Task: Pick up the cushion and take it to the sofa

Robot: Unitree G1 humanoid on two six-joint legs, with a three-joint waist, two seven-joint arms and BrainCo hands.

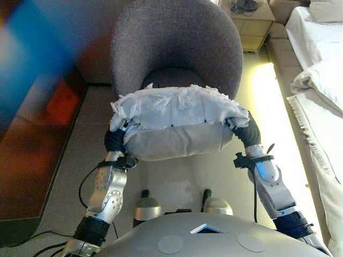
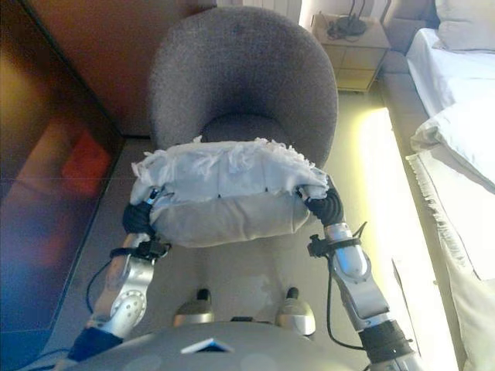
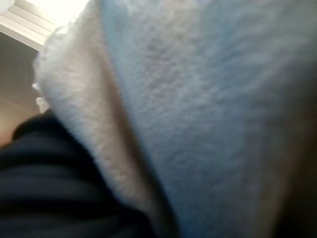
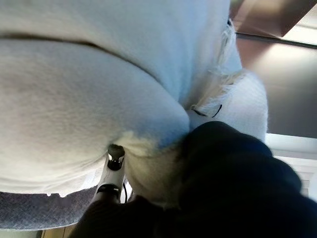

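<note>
- Cushion [image 1: 177, 126]: pale grey-white, soft and plump, roughly oblong, with a shaggy fringed upper face and a smooth lower side. It was held in the air between the two hands, just in front of the armchair [image 1: 177, 48], at the view's centre.
- Left hand [image 1: 114, 140]: at the cushion's 8 o'clock end, dark ribbed cover pressed against the fabric. A finger showed against the cushion's near face; grip could not be told.
- Right hand [image 1: 247, 134]: at the cushion's 4 o'clock end, ribbed cover against the plush. A finger likewise showed, pressed into the plush; grip could not be told.
- Armchair: rounded tub shape in coarse grey woven cloth, at 12 o'clock.
- Bed [image 1: 321, 80]: white bedding with a fringed edge, at 3 o'clock.
- Bedside cabinet [image 1: 252, 21]: light wood, at 1 o'clock.
- Floor [image 1: 177, 182]: beige, smooth.
</note>
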